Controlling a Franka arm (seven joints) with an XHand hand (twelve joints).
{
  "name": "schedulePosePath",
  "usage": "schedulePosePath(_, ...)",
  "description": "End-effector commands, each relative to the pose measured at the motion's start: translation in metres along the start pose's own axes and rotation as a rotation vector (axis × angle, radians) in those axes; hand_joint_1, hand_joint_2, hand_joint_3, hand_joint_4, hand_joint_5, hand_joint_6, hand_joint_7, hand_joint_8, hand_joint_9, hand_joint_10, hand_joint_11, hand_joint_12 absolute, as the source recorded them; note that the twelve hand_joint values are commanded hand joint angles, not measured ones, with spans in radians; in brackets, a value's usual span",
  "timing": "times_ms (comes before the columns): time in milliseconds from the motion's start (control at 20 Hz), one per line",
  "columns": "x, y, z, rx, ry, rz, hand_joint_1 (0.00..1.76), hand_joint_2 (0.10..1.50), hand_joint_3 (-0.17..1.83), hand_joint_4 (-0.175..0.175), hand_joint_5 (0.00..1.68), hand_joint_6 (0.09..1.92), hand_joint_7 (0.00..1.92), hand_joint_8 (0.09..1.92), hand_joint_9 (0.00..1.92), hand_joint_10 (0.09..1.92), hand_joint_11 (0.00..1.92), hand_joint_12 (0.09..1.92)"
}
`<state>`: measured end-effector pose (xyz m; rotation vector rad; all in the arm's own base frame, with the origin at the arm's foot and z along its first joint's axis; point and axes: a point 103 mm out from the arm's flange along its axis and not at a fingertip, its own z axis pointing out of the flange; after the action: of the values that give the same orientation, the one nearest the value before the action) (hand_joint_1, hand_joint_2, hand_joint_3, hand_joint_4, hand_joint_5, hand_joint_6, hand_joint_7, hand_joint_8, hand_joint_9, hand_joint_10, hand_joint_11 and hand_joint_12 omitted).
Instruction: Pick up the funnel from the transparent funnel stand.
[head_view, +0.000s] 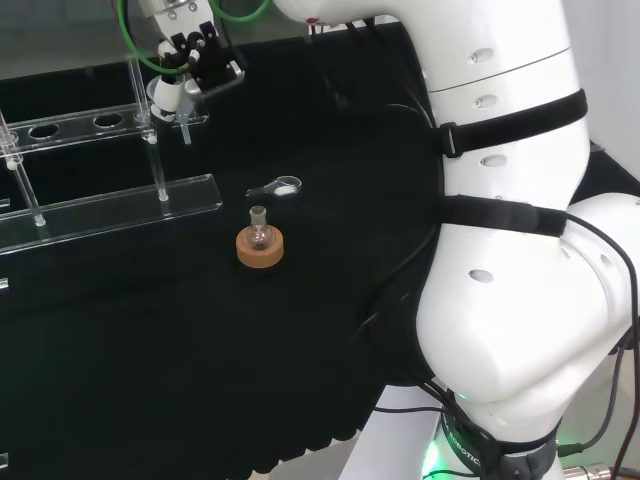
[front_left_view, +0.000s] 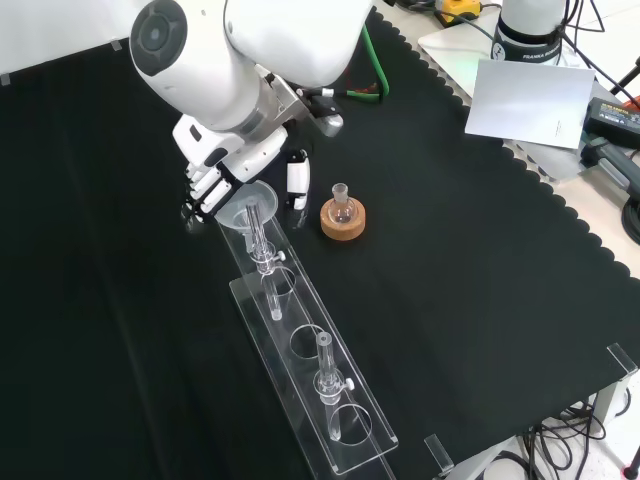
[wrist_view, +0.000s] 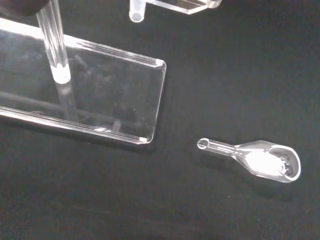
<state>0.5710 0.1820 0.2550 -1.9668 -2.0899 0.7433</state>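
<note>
The clear funnel (front_left_view: 249, 210) sits at the far end of the transparent funnel stand (front_left_view: 352, 440), its stem (front_left_view: 262, 245) running down through the upper shelf. My hand (front_left_view: 212, 184) is at the bowl, with fingers spread open around it. In the head view the hand (head_view: 190, 62) is open around the pale bowl (head_view: 165, 96), and the stem (head_view: 186, 130) hangs at the right end of the stand's shelf (head_view: 75, 128). The wrist view has the stem's tip (wrist_view: 136, 14) above the stand's base plate (wrist_view: 110, 100).
A small flask on a cork ring (head_view: 260, 246) stands near the stand's end (front_left_view: 343, 216). A glass scoop (wrist_view: 262, 161) holding white powder lies on the cloth beside it (head_view: 281, 187). The stand's shelf has more round holes (front_left_view: 307, 340).
</note>
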Motion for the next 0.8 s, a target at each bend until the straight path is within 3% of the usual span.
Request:
schedulePosePath(50, -0.006, -0.007, -0.004, -0.118, -0.021, 0.020, 0.62, 0.76, 0.20, -0.025, 0.26, 0.09, 0.16, 0.73, 0.50, 0.73, 0.34, 1.49)
schedulePosePath(250, -0.006, -0.015, -0.011, -0.259, -0.062, 0.050, 0.68, 0.79, 0.26, -0.047, 0.52, 0.10, 0.55, 0.77, 0.84, 0.61, 0.47, 1.39)
schedulePosePath(300, -0.004, -0.020, -0.016, -0.325, -0.085, 0.066, 0.71, 0.79, 0.28, -0.052, 0.61, 0.17, 0.67, 0.79, 0.94, 0.60, 0.52, 1.36)
schedulePosePath(400, -0.003, -0.026, -0.023, -0.381, -0.113, 0.077, 0.77, 0.79, 0.35, -0.056, 0.68, 0.39, 0.81, 0.82, 1.06, 0.57, 0.59, 1.31)
schedulePosePath(550, -0.004, -0.038, -0.041, -0.395, -0.125, 0.076, 0.80, 0.78, 0.41, -0.058, 0.69, 0.61, 0.88, 0.86, 1.13, 0.57, 0.65, 1.27)
schedulePosePath(800, -0.013, -0.062, -0.063, -0.379, -0.112, 0.094, 0.81, 0.77, 0.45, -0.057, 0.69, 0.70, 0.89, 0.87, 1.14, 0.59, 0.68, 1.25)
